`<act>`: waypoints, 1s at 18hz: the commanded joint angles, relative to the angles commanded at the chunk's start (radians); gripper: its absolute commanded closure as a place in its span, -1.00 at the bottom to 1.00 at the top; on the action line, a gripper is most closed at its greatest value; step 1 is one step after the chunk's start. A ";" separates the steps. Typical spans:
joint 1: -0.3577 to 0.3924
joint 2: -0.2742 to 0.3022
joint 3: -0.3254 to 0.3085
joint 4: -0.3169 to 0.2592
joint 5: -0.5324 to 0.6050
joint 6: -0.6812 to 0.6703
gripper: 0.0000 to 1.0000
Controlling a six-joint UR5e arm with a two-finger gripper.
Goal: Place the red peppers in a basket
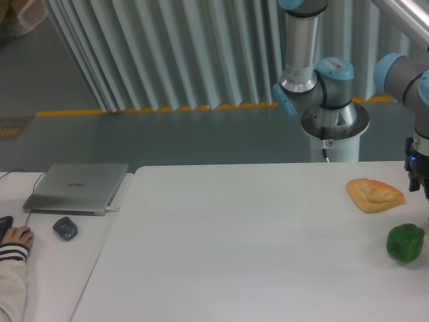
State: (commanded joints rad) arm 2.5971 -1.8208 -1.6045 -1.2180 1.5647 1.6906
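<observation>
No red pepper or basket was visible in your cam view, so their position couldn't be told. Only pepper on the table was a green bell pepper, near the right edge, front-right. Just behind it lay a flat golden pastry, apart from the pepper. Your gripper hung at the far right edge of frame, above the table beside the pastry, mostly cut off; can't tell if fingers were open or closed. Far left: closed laptop, a dark mouse in front, and a person's hand.
</observation>
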 joint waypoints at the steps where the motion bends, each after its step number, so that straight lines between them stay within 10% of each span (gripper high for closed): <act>1: -0.008 -0.002 -0.002 0.002 0.002 -0.012 -1.00; 12: -0.045 -0.009 -0.127 0.090 0.034 -0.294 -1.00; 18: -0.011 -0.011 0.012 0.054 -0.008 -0.377 -1.00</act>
State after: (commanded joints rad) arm 2.5863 -1.8316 -1.5923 -1.1643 1.5570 1.3131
